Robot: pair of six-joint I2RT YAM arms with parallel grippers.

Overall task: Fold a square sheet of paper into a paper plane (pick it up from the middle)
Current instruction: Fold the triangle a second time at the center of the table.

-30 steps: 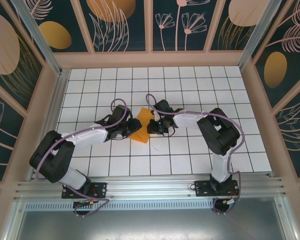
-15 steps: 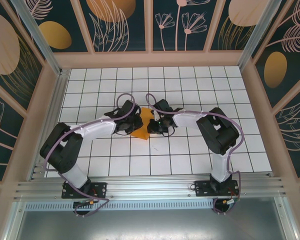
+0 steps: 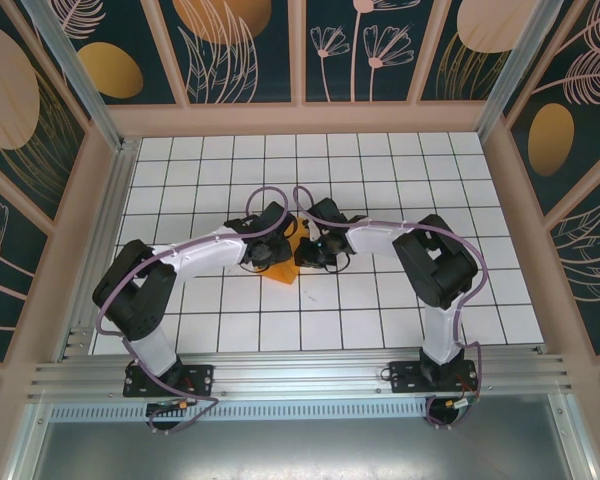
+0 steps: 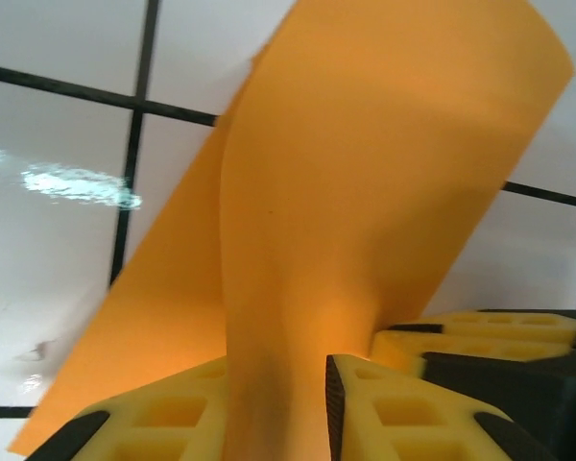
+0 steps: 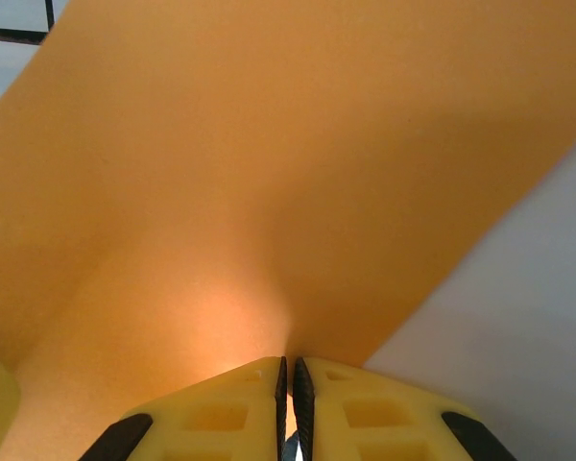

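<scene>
Both arms reach from the near edge to the middle of the white tiled table (image 3: 380, 330), where the orange sheet of paper (image 3: 281, 271) lies partly folded between the two grippers. The right gripper (image 5: 288, 367) is closed and pinches the paper between its fingers. The left gripper (image 4: 274, 375) has its jaws a little apart, and a raised flap of the paper stands between them.

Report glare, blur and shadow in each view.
Left wrist: a glare streak on the white tile, and the paper softens toward the bottom. Right wrist: the paper is close and blurred, with a bright warm patch low in the middle. Top external: even light, sharp across the table, no strong glare.
</scene>
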